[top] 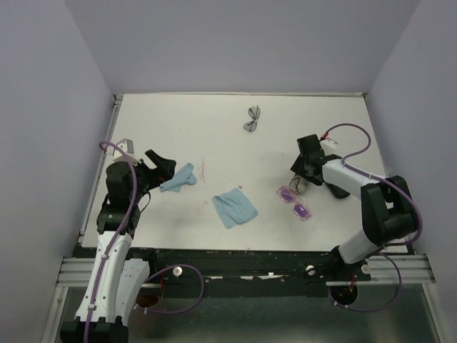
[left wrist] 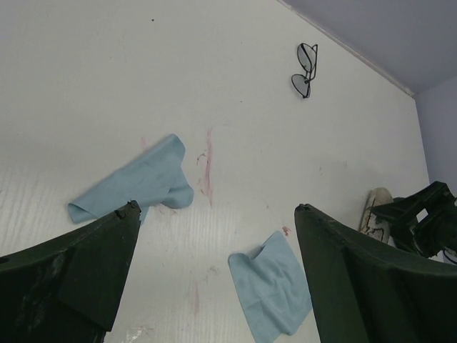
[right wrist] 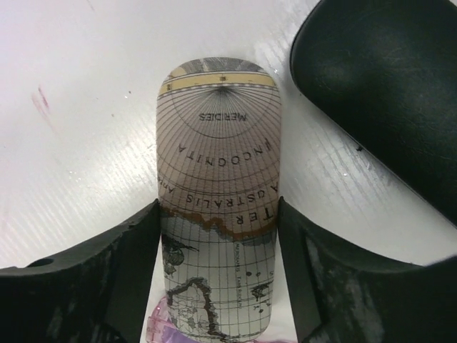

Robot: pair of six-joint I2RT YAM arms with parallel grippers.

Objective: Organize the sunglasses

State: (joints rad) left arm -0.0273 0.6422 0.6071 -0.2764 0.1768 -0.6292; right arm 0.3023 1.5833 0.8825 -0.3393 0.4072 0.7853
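Observation:
The pink-purple sunglasses [top: 296, 202] lie on the white table [top: 214, 136] in front of my right gripper [top: 303, 174]; a pink corner of them [right wrist: 164, 325] shows under its jaws. The dark-framed sunglasses [top: 253, 118] [left wrist: 305, 70] lie folded at the far middle. My right gripper [right wrist: 218, 214] has both fingers pressed against the sides of a map-printed case [right wrist: 218, 164] [top: 298, 184]. At the left, my left gripper [top: 161, 163] [left wrist: 216, 208] hangs wide open over the table, holding nothing.
A crumpled blue cloth [top: 178, 178] [left wrist: 136, 184] lies beside the left gripper. A second blue cloth [top: 234, 207] [left wrist: 275, 289] lies in the near middle. A black oblong case [right wrist: 385, 93] sits just right of the map-printed case. Walls close in the table.

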